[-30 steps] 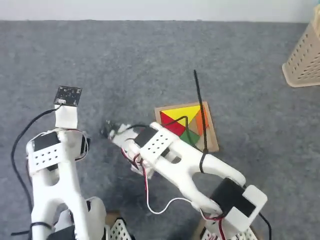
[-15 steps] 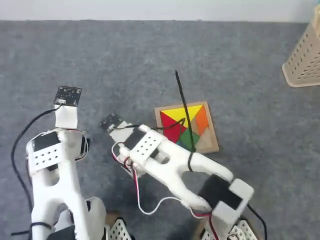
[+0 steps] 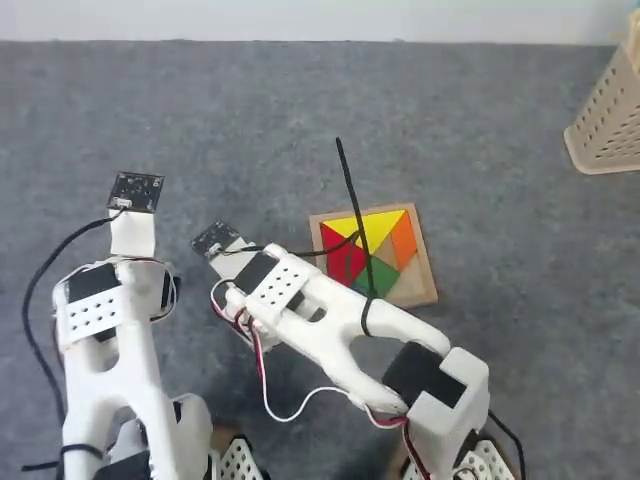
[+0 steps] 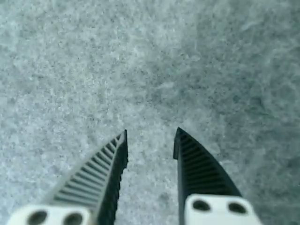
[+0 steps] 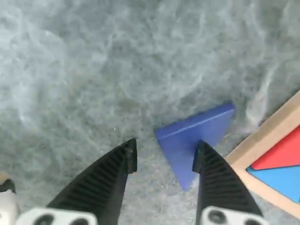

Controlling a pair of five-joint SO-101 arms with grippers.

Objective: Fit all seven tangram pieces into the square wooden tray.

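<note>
The square wooden tray [image 3: 423, 283] lies right of centre and holds yellow [image 3: 377, 227], red [image 3: 338, 250], orange [image 3: 403, 243] and green [image 3: 382, 274] pieces. Its corner [image 5: 269, 136] appears in the right wrist view with a red and a light blue piece inside. A blue triangle [image 5: 192, 133] lies on the carpet just outside that corner. My right gripper [image 5: 166, 143] hangs open over the triangle, one finger at its edge. The right arm [image 3: 300, 300] stretches left of the tray and hides the triangle from above. My left gripper [image 4: 151, 132] is open over bare carpet.
The left arm [image 3: 100, 310] stands at the left edge of the grey carpet. A black cable [image 3: 352, 215] from the right arm crosses above the tray. A perforated beige basket [image 3: 608, 110] stands at the far right.
The right arm has swung left, away from the tray, taking its wrist and the black cable with it. The left arm has stayed still.
</note>
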